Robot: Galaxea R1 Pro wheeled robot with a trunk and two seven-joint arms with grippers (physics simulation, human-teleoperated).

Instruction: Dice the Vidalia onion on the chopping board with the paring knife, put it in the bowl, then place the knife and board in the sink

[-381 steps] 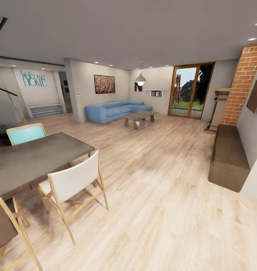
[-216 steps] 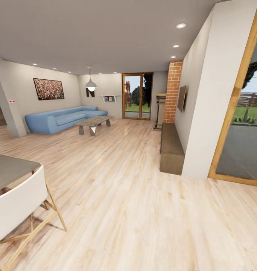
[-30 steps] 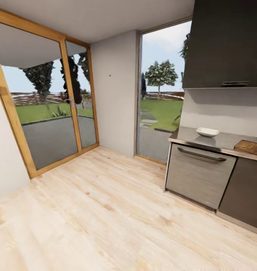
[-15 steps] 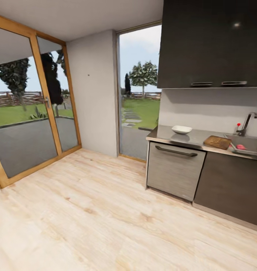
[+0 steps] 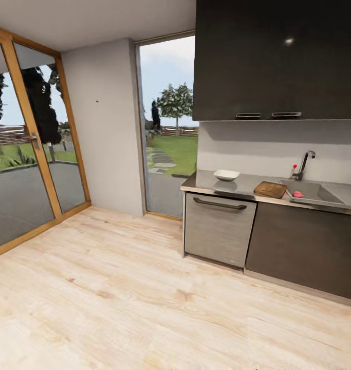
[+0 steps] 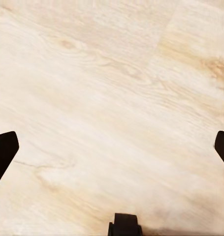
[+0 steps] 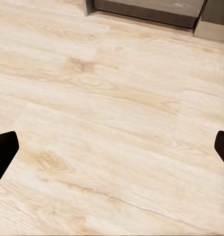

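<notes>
Both my arms hang pointing down at the pale wooden plank floor [image 6: 112,98]. My left end effector [image 6: 112,147] and my right end effector [image 7: 112,147] each have their dark fingertips spread wide, holding nothing. Ahead on the long grey surface [image 5: 247,186] I count one white shallow bowl [image 5: 226,175], one dark brown wooden chopping board [image 5: 271,189] beside the stainless-steel sink [image 5: 314,192], and one chrome tap [image 5: 303,163]. A small reddish item [image 5: 297,194] lies at the sink's edge; I cannot tell what it is.

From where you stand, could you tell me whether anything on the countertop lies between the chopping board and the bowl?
Nothing visible does: bare countertop separates the chopping board from the bowl.
</notes>
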